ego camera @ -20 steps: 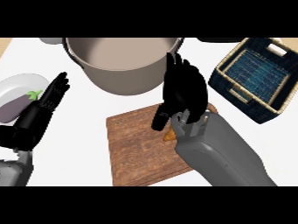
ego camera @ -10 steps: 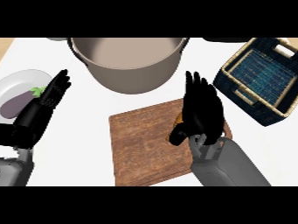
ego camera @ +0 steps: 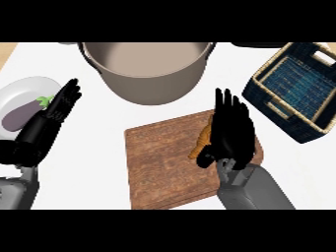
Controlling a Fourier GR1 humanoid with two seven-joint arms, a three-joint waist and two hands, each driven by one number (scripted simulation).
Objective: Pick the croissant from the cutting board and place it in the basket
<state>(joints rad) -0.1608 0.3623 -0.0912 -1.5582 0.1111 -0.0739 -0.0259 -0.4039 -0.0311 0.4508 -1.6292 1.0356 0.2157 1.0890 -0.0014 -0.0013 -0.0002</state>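
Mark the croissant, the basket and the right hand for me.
croissant [ego camera: 202, 142]: head view, its uncovered left edge.
basket [ego camera: 266, 102]: head view, near rim.
right hand [ego camera: 232, 133]: head view, back of the hand, over the croissant.

right robot hand [ego camera: 231, 129] flat, left robot hand [ego camera: 45, 125] open

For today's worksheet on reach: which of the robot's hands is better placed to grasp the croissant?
The right hand. It hovers over the cutting board, directly above the croissant, with the basket on its side. The left hand rests open by the plate, away from the board.
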